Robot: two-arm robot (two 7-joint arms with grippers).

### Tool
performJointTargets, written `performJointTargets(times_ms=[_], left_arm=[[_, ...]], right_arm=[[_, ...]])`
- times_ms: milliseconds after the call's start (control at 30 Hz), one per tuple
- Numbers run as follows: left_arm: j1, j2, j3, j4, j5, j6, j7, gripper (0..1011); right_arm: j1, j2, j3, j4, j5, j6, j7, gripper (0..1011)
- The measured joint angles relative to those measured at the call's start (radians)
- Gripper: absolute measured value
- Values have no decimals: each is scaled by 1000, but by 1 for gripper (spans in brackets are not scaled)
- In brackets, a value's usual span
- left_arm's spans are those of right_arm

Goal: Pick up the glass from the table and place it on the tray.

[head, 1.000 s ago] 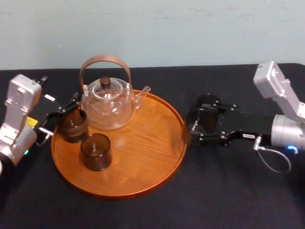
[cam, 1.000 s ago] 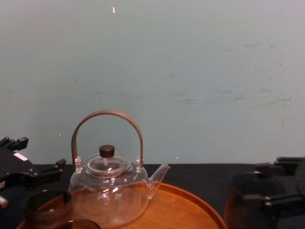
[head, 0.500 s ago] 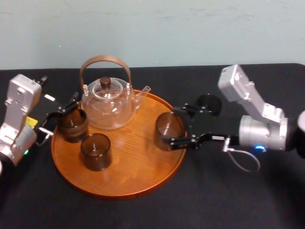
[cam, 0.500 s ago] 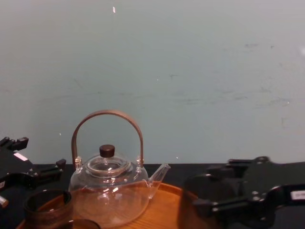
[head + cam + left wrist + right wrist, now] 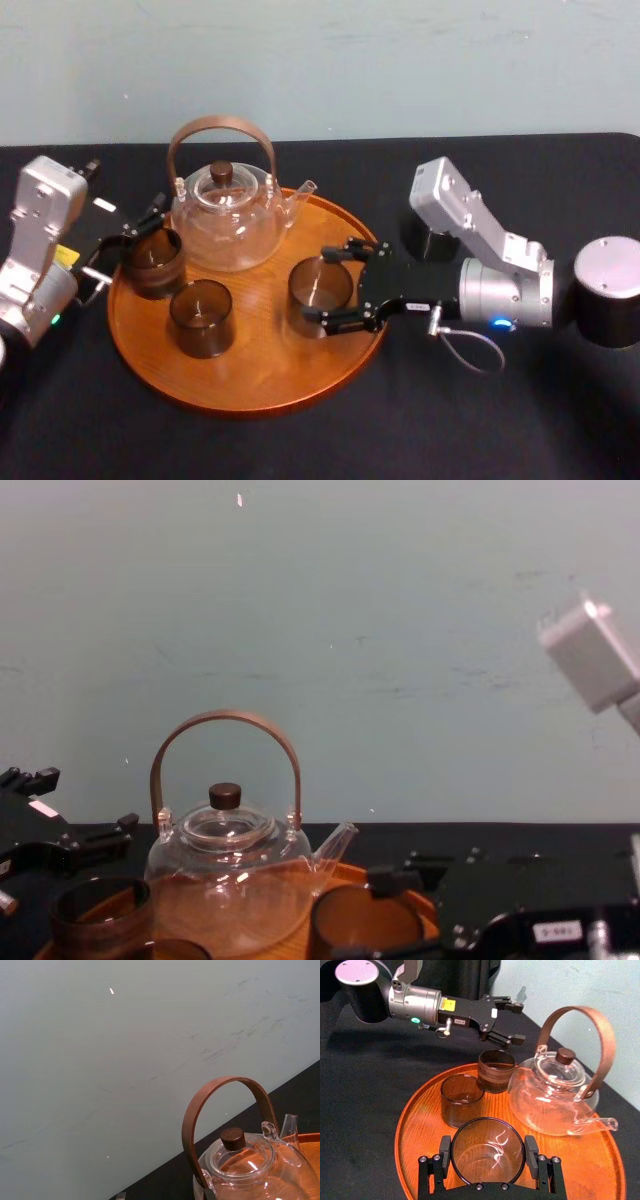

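Reach of the right arm (image 5: 500, 290) from the right side of the scene toward the left, low and roughly level over the surface (image 5: 480, 420), crossing the right rim of the tray (image 5: 250, 395). Silver wrist housing, with a pale camera block angled up and toward the far side. Black right hand (image 5: 320, 285) pointed left, over the right part of the tray. Its fingers (image 5: 444, 1155) set one on each side of the glass (image 5: 318, 298), pressed against its wall in the right wrist view. Glass pinched between them, upright, mouth up. Position of the glass: inside the tray's rim, right of the clear teapot (image 5: 225, 222) and apart from it. In the chest view, base of the glass cut off at the lower edge, so cannot tell whether seated on the wood or just above it.

Parked left arm (image 5: 35, 250) at the left edge of the scene, beside the tray's left rim. Fingers of the left hand (image 5: 515, 1022) spread, gripping nothing, just beside the far-left glass (image 5: 152, 262); contact with it not discernible. A second dark glass (image 5: 201, 318) nearer, in the left part of the tray, close to the first. Teapot at the tray's far side, brown hoop handle upright, spout toward the right.
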Motion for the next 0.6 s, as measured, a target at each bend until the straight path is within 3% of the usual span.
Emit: performJointTargets(times_ms=[600], left_arm=[[0, 0, 0, 0, 0, 0, 0, 1001]], right_arm=[[-9, -35, -30, 62, -12, -14, 0, 900]])
